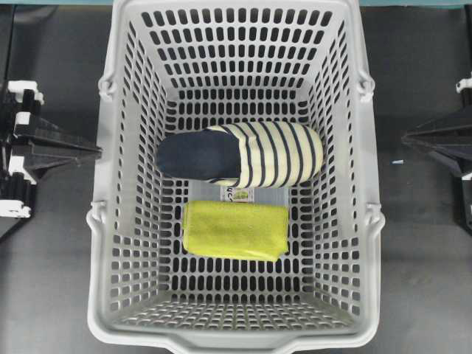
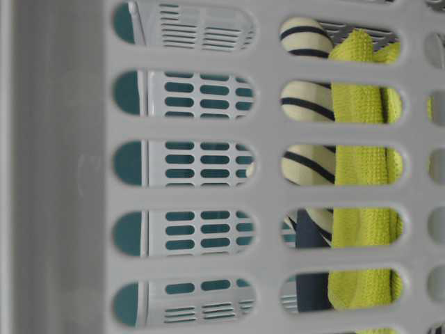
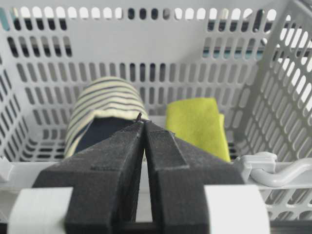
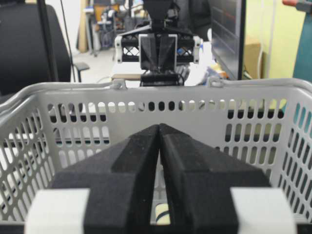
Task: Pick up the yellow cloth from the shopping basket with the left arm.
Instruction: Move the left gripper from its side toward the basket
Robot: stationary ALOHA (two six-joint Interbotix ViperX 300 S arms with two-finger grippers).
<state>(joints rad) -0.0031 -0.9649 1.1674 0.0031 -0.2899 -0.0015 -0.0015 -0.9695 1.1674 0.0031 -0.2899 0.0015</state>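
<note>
yellow cloth (image 1: 235, 230) flat in shopping basket (image 1: 118, 184), long axis left-right; both arms' fingers pressed together, empty

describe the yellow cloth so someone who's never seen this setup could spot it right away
Look inside the big light grey shopping basket with slotted walls that fills the middle of the overhead view. Two things lie on its floor: a cream slipper with navy stripes, and just below it in that view the yellow cloth. The cloth is the flat, plain, bright yellow-green rectangle, unstriped and lower than the rounded slipper.
</note>
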